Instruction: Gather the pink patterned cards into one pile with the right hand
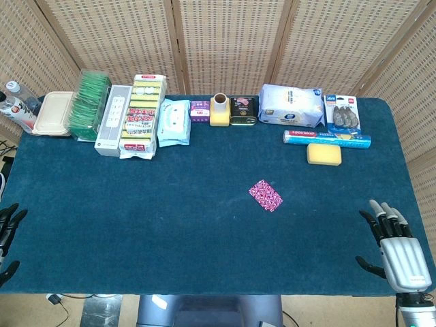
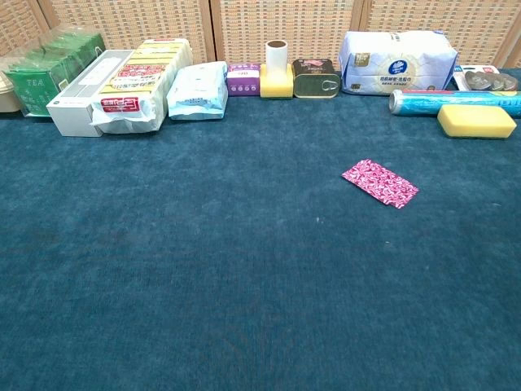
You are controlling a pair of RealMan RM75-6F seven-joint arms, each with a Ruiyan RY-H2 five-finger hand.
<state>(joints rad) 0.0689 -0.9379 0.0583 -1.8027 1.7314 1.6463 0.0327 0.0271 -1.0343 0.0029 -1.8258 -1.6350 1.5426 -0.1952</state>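
Along the far edge of the table (image 1: 136, 225), covered in dark teal cloth, a row of goods is standing. The green boxes (image 2: 45, 77) near the far left corner are showing the word "TEA" on the front one; no other writing is readable. Beside them a white power strip box (image 2: 81, 96) is lying lengthwise, then a wrapped pack of yellow sponges (image 2: 145, 80) with a red and white label, and a pale blue wipes packet (image 2: 197, 90). Toward the middle a small purple box (image 2: 242, 79) is sitting next to a yellow holder (image 2: 276, 80) with a cardboard tube standing upright in it, then a dark tin with a pull tab (image 2: 315, 77). A white and blue tissue pack (image 2: 396, 59) is carrying a round blue logo. At the far right corner a blister pack of grey items (image 1: 343, 114) is lying behind a blue roll (image 1: 327, 139), with a loose yellow sponge (image 1: 323, 154) just in front of it. A beige lidded container (image 1: 53, 113) and bottles (image 1: 17, 103) are sitting at the far left corner.

The pink patterned cards (image 1: 265, 195) are lying as one small tilted stack in the open cloth, right of centre. The right hand (image 1: 398, 251) is hovering above the near right corner, well apart from the cards, fingers spread and holding nothing. The left hand (image 1: 8, 231) is showing only dark fingers at the left edge, spread apart and holding nothing.
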